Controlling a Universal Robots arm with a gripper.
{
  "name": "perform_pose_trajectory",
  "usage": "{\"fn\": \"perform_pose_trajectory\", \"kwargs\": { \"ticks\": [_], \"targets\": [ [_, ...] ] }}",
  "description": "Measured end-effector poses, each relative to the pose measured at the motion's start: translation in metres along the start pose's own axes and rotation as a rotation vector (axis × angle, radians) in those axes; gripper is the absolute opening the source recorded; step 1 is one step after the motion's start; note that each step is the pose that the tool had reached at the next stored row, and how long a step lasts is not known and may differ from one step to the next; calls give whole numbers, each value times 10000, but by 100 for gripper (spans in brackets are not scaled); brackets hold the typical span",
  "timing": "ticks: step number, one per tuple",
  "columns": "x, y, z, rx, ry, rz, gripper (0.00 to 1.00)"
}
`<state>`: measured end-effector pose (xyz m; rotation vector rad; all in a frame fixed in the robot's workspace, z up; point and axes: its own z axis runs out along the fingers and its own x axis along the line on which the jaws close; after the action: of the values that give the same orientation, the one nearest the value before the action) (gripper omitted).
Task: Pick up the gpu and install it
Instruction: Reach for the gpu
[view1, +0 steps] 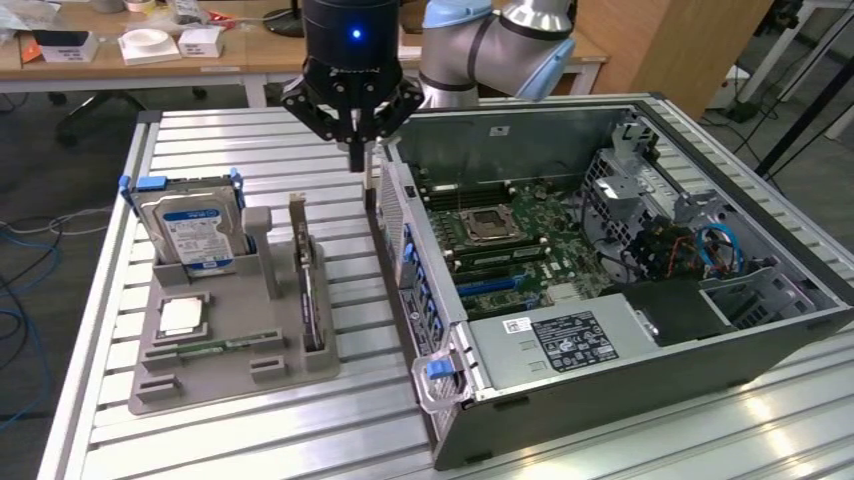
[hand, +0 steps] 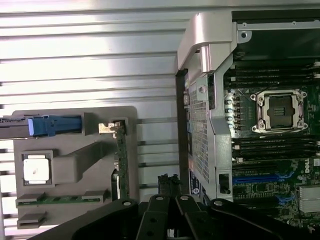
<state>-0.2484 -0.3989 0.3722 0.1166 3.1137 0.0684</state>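
— The gpu (view1: 310, 290), where does it stand?
— On edge in a slot of the grey holder (view1: 200, 375), along the side nearest the computer case (view1: 561, 410); its silver bracket rises at the far end.
— And the pincer (view1: 356, 158)?
— Clenched, fingertips pressed together; it hangs from the arm (view1: 514, 40) over the counter (view1: 200, 140), above the gap between holder and case, just beside the case's far corner; it is apart from the gpu, higher and farther back.
— What does the wrist view give?
— The gpu (hand: 120, 160) from above, as a thin green edge with the bracket end shining; the pincer (hand: 169, 186) sits dark between that edge and the case wall.
— What else is in the holder?
— A hard drive (view1: 194, 232) with a blue-white label, upright at the far corner on the exterior view's left; a square processor (view1: 180, 316) lying flat nearer the camera; a narrow memory stick (view1: 214, 347) lying flat, nearer the camera again.
— The case?
— Lying on its side, open on top; the motherboard (view1: 534, 245) shows with its open socket (view1: 483, 226); the power supply (view1: 567, 342) sits at the near end; blue cables (view1: 721, 250) curl at the exterior view's right.
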Motion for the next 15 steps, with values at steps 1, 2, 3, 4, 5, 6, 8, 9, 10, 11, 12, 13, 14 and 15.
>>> {"fn": "perform_pose_trajectory", "kwargs": {
  "ticks": [1, 2, 3, 4, 5, 6, 8, 9, 10, 11, 12, 13, 14, 15],
  "targets": [
    [6, 0, 1, -1, 0, 0, 11],
    [12, -1, 2, 0, 0, 1, 11],
    [18, -1, 3, 0, 0, 0, 11],
    [24, -2, 4, 0, 0, 0, 11],
    [30, -2, 5, 0, 0, 1, 11],
    [36, -3, 7, -1, -1, 0, 11],
    [48, -4, 8, 0, 0, 0, 11],
    [54, -4, 9, 0, 0, 0, 11],
    [60, -5, 11, 0, 0, 0, 11],
    [66, -5, 12, -1, 0, 1, 11],
    [71, -6, 13, -1, -1, 0, 11],
    [77, -6, 13, 0, -1, 0, 11],
    [82, -7, 14, 0, 1, 0, 11],
    [88, -7, 15, 0, 0, 0, 11]
  ]
}}
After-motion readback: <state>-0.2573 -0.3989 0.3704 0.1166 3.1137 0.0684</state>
